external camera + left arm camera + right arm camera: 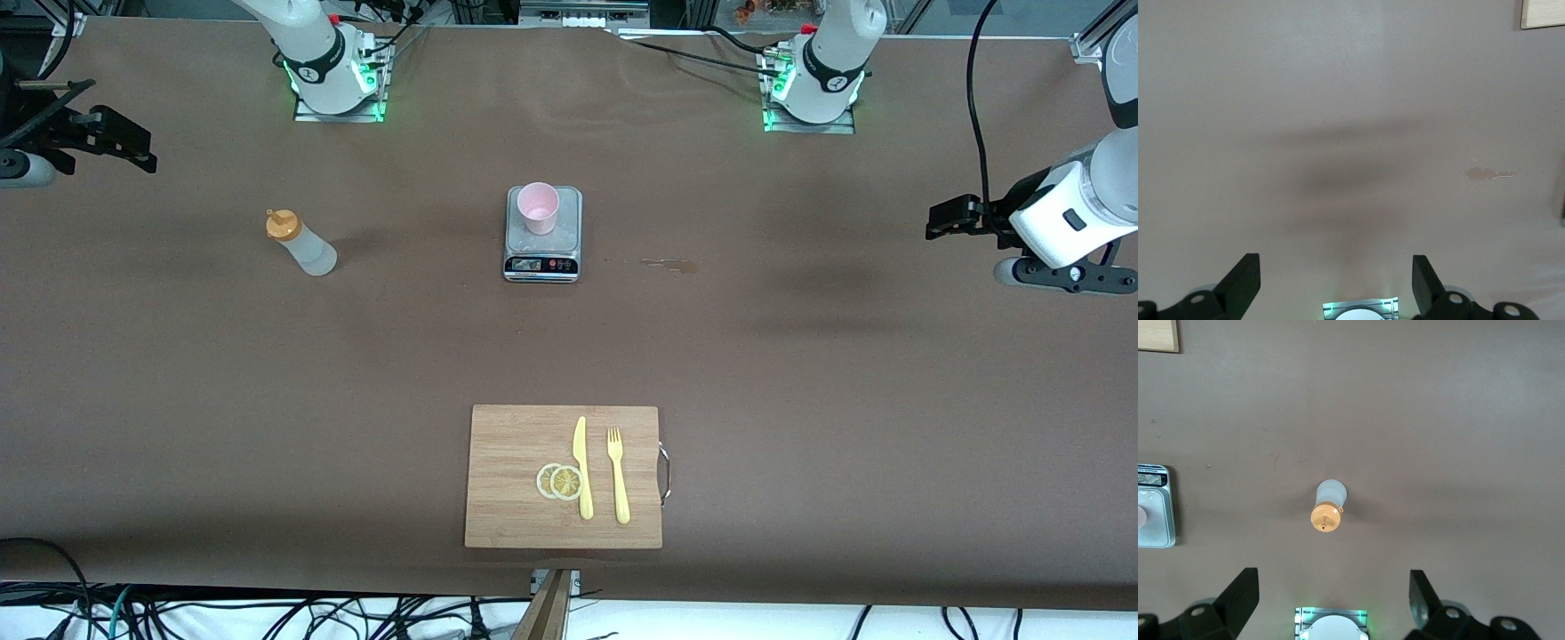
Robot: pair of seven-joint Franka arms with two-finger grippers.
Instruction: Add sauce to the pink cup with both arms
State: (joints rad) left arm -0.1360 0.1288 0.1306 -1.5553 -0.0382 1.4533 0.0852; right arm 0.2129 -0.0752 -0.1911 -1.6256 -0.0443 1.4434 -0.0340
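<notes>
At the right arm's end of the table you have the right gripper (124, 147) up in the air over bare tabletop, fingers (1239, 597) spread wide apart and holding nothing. The sauce (300, 243) stands upright on the brown table (845, 373) toward that same end — a translucent whitish squeeze bottle with an orange nozzle cap, untouched; in the right wrist view you look straight down on its cap (1326, 517).

At mid-table sits a small silver kitchen scale (542, 264), and the pink cup (538, 207) stands upright on its platform — pale pink, tapered, lighter inside, with nothing you can make out in it.

Nearer the front camera lies a wooden cutting board (507, 444) carrying two lemon slices (559, 482), a yellow plastic knife (582, 467) and a yellow plastic fork (618, 474), side by side.

A small pale stain (671, 263) marks the table beside the scale, toward the left arm's end.

The left gripper (947, 216) hangs over bare table at the left arm's end, fingers (1243, 280) wide apart, empty.
</notes>
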